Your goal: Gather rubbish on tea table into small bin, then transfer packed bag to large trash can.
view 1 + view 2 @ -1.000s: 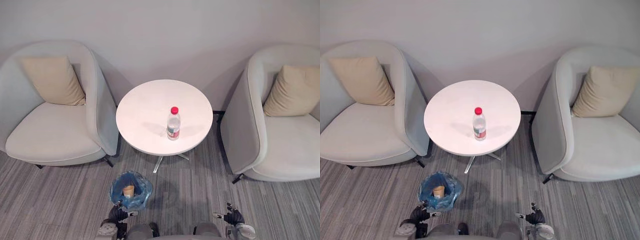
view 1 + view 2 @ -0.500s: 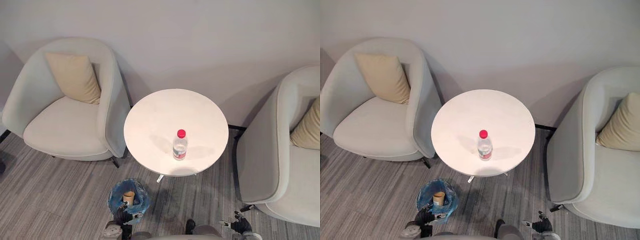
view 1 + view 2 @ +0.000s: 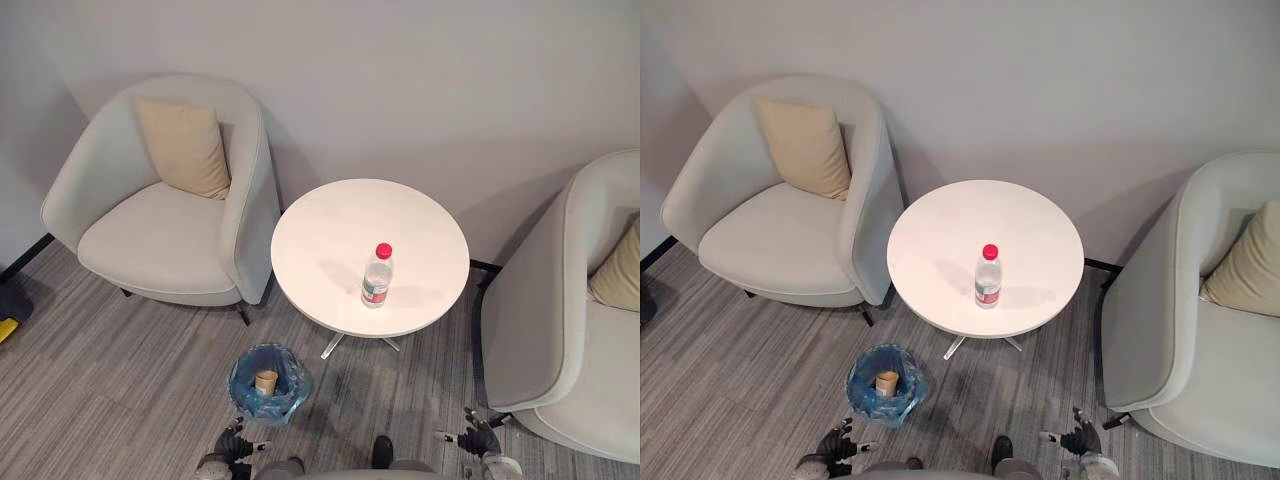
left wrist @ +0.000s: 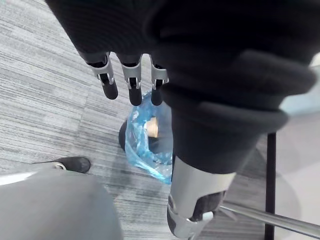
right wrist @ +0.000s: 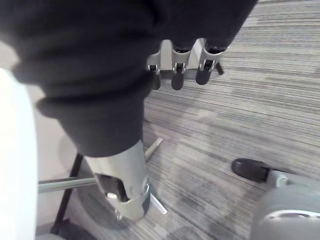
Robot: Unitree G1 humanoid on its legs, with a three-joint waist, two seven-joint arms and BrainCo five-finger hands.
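- I take this for a lounge or waiting corner, perhaps in an office.
- A left armchair (image 3: 165,235) and a right armchair (image 3: 560,340), both pale grey and each holding a beige cushion (image 3: 185,145), flank a round white table (image 3: 330,235).
- The carpet (image 3: 110,390) is grey and striped, the wall (image 3: 400,80) plain.
- A small bin (image 3: 242,385) lined with a blue bag stands beside the table.

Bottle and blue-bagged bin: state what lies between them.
In the left eye view, just bare white tabletop and then grey carpet separate the bottle from the bin.
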